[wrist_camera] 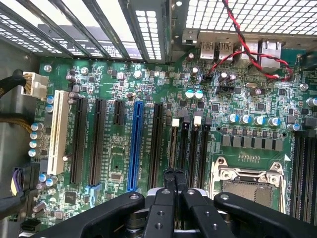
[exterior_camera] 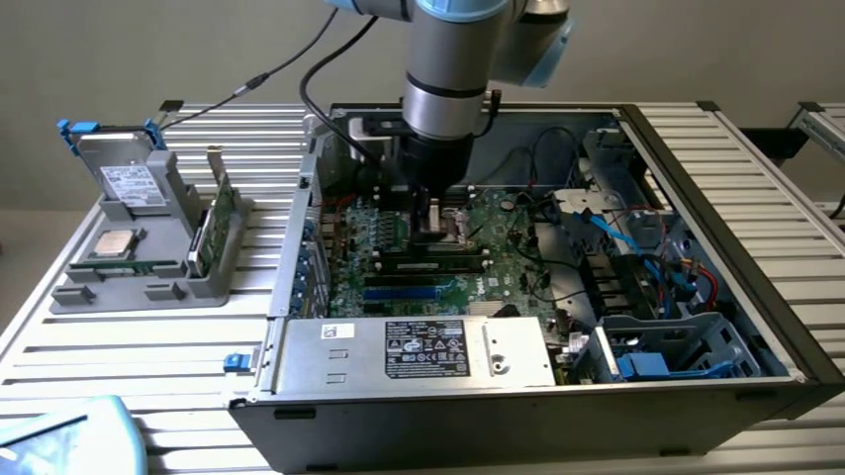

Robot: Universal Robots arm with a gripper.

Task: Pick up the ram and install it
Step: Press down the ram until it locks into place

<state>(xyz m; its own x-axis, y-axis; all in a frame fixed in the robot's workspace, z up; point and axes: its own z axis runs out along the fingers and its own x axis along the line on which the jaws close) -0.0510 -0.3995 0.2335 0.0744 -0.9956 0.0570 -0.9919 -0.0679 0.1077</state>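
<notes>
The ram [exterior_camera: 425,265], a long narrow dark stick, stands in a memory slot on the green motherboard [exterior_camera: 396,233] inside the open computer case. My gripper [exterior_camera: 429,236] hangs straight down over it, just beside the processor socket [wrist_camera: 247,181]. In the wrist view the gripper [wrist_camera: 174,172] is shut, its two black fingertips pressed together with nothing visible between them. They sit over the middle of the outermost memory slot [wrist_camera: 173,144], where a thin brownish edge runs along the slot. I cannot tell whether the tips touch it.
The case walls [exterior_camera: 739,247] ring the board, with a power supply [exterior_camera: 410,351] in front and blue and red cables [exterior_camera: 660,257] at the exterior view's right. A grey rack [exterior_camera: 145,267] outside holds a drive, a square silver chip [exterior_camera: 117,242] and a bracketed green card [exterior_camera: 218,223].
</notes>
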